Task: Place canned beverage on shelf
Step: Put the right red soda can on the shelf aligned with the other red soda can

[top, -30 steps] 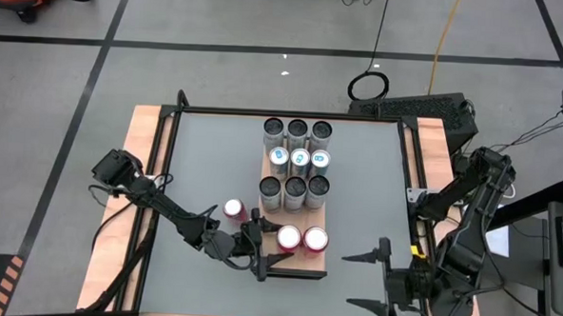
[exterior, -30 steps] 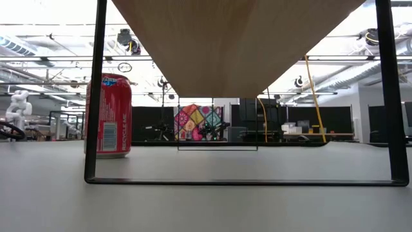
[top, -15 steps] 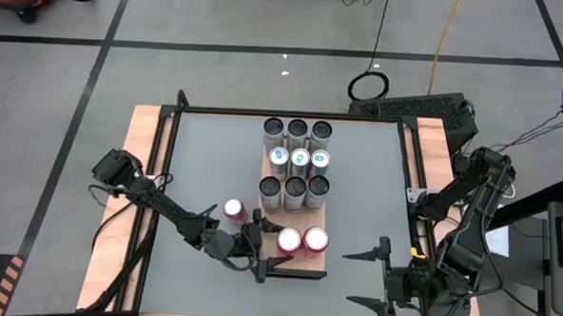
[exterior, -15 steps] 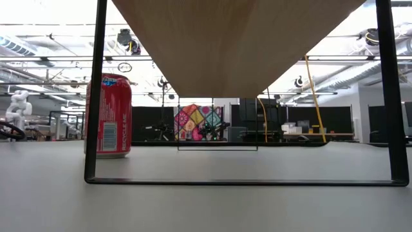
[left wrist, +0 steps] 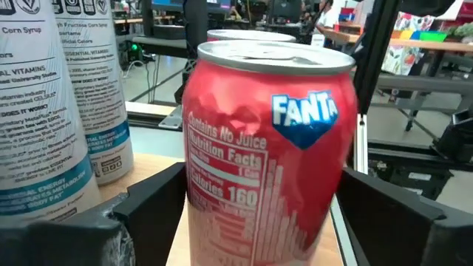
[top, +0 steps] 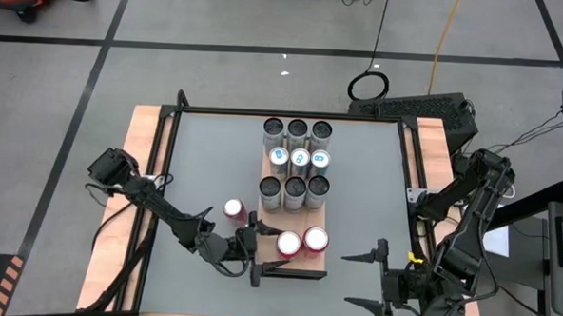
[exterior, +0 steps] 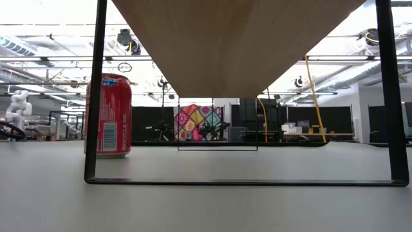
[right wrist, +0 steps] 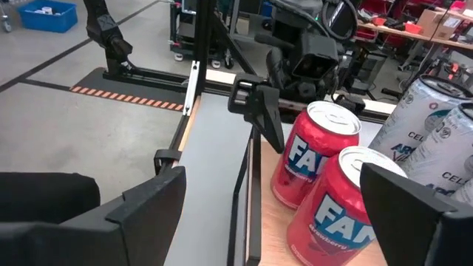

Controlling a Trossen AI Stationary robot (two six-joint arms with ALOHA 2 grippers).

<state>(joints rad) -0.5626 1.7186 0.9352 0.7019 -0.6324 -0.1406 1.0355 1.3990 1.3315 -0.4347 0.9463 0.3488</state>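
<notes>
The shelf [top: 299, 202] is a long wood-grain board on dark legs in the middle of the table; the low view shows its underside [exterior: 238, 45]. On it stand several silver and white cans [top: 296, 161] and, at its near end, two red Fanta cans [top: 288, 242] [top: 315, 239]. My left gripper [top: 274, 250] is open around the left one [left wrist: 266, 155]. Another red can [top: 233, 210] stands upright on the tabletop left of the shelf, and shows in the low view [exterior: 116, 116]. My right gripper [top: 365, 280] is open and empty near the table's near right corner. My left gripper has the red can loosely between its two open fingers [left wrist: 151, 210], at about mid-height. The fingers come level from the table's left side. The can stands upright over the shelf's near end; its base lies below the wrist picture's edge.
Three rows of cans fill the shelf's far part. Tall white cans [left wrist: 70, 96] stand just beyond the left Fanta can. The second red can [right wrist: 344, 210] stands right beside it. Dark shelf legs [exterior: 96, 90] stand on the grey tabletop. Pale wooden strips [top: 138, 180] edge the table.
My left gripper has drawn a little toward the table's near left corner, its fingers still around the red can.
</notes>
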